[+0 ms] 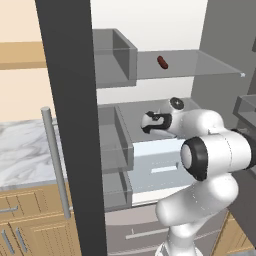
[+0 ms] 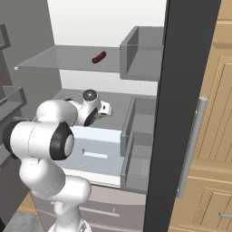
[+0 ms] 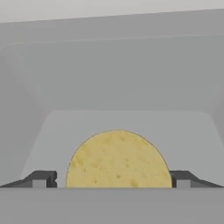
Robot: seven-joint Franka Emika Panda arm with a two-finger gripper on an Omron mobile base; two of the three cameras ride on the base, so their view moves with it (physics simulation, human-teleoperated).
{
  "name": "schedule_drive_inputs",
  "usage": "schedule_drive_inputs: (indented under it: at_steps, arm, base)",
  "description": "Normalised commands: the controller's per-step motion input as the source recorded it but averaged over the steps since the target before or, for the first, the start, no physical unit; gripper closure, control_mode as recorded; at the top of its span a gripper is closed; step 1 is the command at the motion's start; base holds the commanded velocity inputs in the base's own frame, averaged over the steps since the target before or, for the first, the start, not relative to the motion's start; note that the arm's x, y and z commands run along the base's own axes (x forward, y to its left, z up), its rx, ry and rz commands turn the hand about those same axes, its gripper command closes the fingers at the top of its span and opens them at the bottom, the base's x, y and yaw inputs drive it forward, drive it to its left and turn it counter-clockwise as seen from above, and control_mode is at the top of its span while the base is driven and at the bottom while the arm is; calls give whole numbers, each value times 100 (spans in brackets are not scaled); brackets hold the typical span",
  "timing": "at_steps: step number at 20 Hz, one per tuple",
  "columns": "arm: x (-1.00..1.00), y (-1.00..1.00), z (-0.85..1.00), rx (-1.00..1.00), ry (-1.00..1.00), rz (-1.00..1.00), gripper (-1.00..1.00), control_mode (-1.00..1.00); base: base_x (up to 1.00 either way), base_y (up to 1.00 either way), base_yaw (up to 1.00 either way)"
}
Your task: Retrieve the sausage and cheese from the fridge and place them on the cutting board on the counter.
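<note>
One cheese (image 3: 117,159): yellow, pitted, domed | jaws wide, flanking | sausage (image 1: 162,62): smooth oblong

Glossy white rounded arm (image 1: 210,150), black joint rings, round dark cap by the fridge (image 1: 70,125) shelf, dark grey fingertips (image 3: 41,179)

Inside the tall grey-silver fridge (image 1: 70,100), a small dark red-brown sausage (image 1: 162,62) lay alone on the upper translucent grey shelf (image 1: 200,62). On the grey shelf below (image 3: 122,120), a pale yellow rounded cheese (image 3: 118,159) rested.
</note>
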Motion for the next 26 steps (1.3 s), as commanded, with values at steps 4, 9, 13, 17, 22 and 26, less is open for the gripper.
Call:
schedule_drive_inputs:
  at_steps: [4, 9, 13, 17, 22, 26]
  arm:
    - [30, 3, -8, 0, 0, 0, -100, -100]
    - [-8, 0, -21, 0, 0, 0, 100, -100]
    - [-44, 0, -17, 0, 0, 0, 100, -100]
    - [-66, -2, 26, 2, -6, 0, 100, -100]
    - [-99, -6, 99, 7, -4, 0, 100, -100]
    - [-100, -5, 79, 1, 5, 0, 100, -100]
  base:
    - [0, 0, 0]
    - [0, 0, 0]
    - [0, 0, 0]
    - [0, 0, 0]
    - [0, 0, 0]
    - [0, 0, 0]
